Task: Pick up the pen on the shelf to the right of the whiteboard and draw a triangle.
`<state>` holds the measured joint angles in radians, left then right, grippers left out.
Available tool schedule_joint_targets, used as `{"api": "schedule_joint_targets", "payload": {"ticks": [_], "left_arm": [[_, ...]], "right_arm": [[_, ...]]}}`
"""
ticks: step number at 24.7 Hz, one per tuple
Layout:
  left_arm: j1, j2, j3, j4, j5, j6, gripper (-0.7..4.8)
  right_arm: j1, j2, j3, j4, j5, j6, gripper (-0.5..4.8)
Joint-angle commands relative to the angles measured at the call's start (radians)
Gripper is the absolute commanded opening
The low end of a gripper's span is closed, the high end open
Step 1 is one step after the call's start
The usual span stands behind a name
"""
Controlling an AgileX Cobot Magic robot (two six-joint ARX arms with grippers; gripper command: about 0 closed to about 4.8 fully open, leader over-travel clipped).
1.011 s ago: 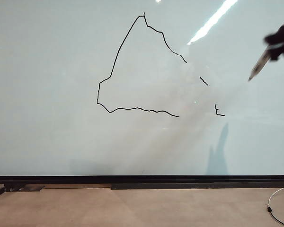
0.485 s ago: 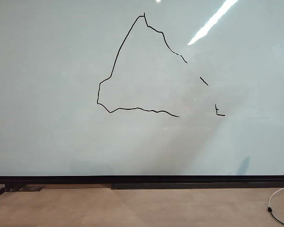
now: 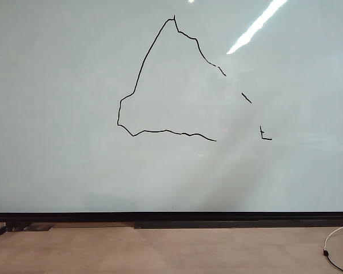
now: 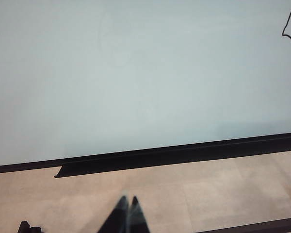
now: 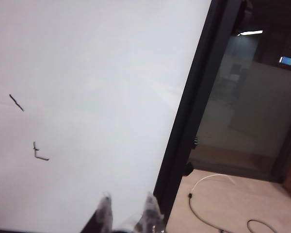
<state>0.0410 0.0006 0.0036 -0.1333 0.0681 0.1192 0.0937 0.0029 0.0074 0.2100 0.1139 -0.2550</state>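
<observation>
Down low in the left wrist view, the left gripper (image 4: pixel 128 203) hangs over the floor (image 4: pixel 208 184) in front of the whiteboard's (image 3: pixel 57 114) black lower frame (image 4: pixel 184 153), its jaws closed tip to tip with nothing between them. The right gripper (image 5: pixel 128 201) sits near the whiteboard's right edge, jaws slightly apart (a pale blur lies low between them, and I cannot tell whether it is the pen or whether they grip anything). On the board's upper middle stands the triangle (image 3: pixel 160 131), a wobbly black outline with its right side broken into a short dash (image 3: pixel 246 97) and a small hooked mark (image 3: pixel 264 136). A white cable (image 3: pixel 331 240) lies on the floor below the board's lower right corner.
</observation>
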Motion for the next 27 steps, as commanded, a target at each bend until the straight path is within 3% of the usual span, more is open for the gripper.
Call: {"api": "schedule_joint_targets", "payload": {"ticks": [1,9,27], "left_arm": [[0.0,0.0,0.003,0.005,-0.001,0.001,-0.05],[0.0,0.0,0.003,-0.001,-0.001,0.001,-0.05],[0.0,0.0,0.003,-0.001,-0.001,0.001,-0.05]], "right_arm": [[0.0,-0.003,-0.007,-0.069,0.002,0.007,-0.03],[0.0,-0.002,-0.007,-0.06,-0.062,-0.009,-0.02],[0.001,-0.002,-0.007,-0.028,-0.041,-0.007,-0.01]]}}
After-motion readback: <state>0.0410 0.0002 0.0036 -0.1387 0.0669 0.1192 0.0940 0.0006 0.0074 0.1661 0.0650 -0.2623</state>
